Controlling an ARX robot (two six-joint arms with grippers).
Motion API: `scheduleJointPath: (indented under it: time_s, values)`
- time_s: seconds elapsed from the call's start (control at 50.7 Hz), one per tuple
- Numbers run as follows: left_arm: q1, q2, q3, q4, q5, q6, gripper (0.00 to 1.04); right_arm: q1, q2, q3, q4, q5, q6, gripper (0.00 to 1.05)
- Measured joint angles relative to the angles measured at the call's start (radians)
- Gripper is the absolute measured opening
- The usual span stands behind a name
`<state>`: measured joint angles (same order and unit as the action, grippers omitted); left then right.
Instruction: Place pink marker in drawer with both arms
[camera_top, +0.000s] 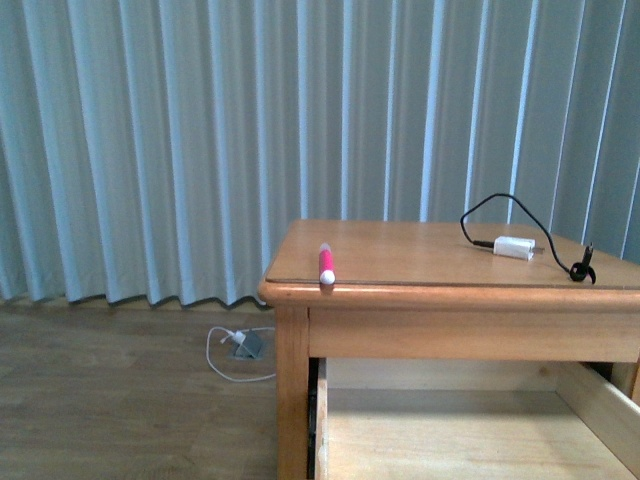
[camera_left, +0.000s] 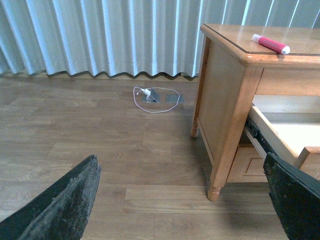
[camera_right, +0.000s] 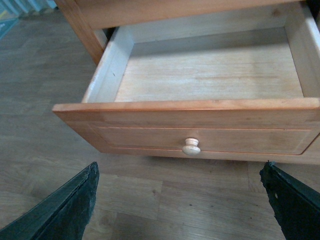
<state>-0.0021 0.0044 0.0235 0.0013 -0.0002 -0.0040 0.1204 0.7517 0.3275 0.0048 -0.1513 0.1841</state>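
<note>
The pink marker (camera_top: 326, 265) lies on the cabinet top near its front left corner, whitish end toward the edge; the left wrist view shows the pink marker (camera_left: 270, 44) too. The drawer (camera_top: 450, 430) is pulled out under the top and holds nothing. In the right wrist view the drawer (camera_right: 200, 120) shows its pale interior and round knob (camera_right: 191, 146). My left gripper (camera_left: 182, 200) hangs open over the floor to the left of the cabinet. My right gripper (camera_right: 180, 200) is open in front of the drawer, a little short of the knob. Neither arm shows in the front view.
A white charger plug (camera_top: 514, 247) with a black cable (camera_top: 520, 215) lies on the cabinet top (camera_top: 440, 255) at the right. A white cord and floor socket (camera_top: 243, 347) sit on the wooden floor by the curtain (camera_top: 200, 140). A cabinet leg (camera_left: 215, 190) stands near my left gripper.
</note>
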Motion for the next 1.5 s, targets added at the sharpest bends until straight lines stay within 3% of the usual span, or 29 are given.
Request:
scheduleJointPath:
  time_s: [0.237, 0.829, 0.927, 0.987, 1.125, 1.282, 1.499]
  values:
    - [0.000, 0.000, 0.000, 0.000, 0.000, 0.000, 0.99, -0.154, -0.183, 0.137, -0.352, -0.270, -0.018, 0.96]
    - [0.000, 0.000, 0.000, 0.000, -0.001, 0.000, 0.99, -0.187, -0.205, 0.138, -0.354, -0.277, 0.000, 0.96]
    - [-0.106, 0.074, 0.014, -0.037, -0.250, 0.000, 0.99, -0.187, -0.205, 0.137, -0.354, -0.277, 0.000, 0.96]
    - [-0.170, 0.158, 0.036, -0.019, -0.312, 0.003, 0.99, -0.187, -0.205, 0.138, -0.354, -0.277, 0.001, 0.96]
    - [-0.242, 0.352, 0.174, 0.057, -0.251, 0.041, 0.99, -0.187, -0.205, 0.138, -0.354, -0.277, 0.001, 0.96]
    - [-0.171, 0.647, 0.433, 0.130, -0.052, 0.099, 0.99, -0.187, -0.205, 0.138, -0.354, -0.277, 0.001, 0.96]
    - [-0.150, 1.042, 0.720, 0.251, -0.002, 0.125, 0.99, -0.187, -0.205, 0.138, -0.354, -0.277, 0.001, 0.96]
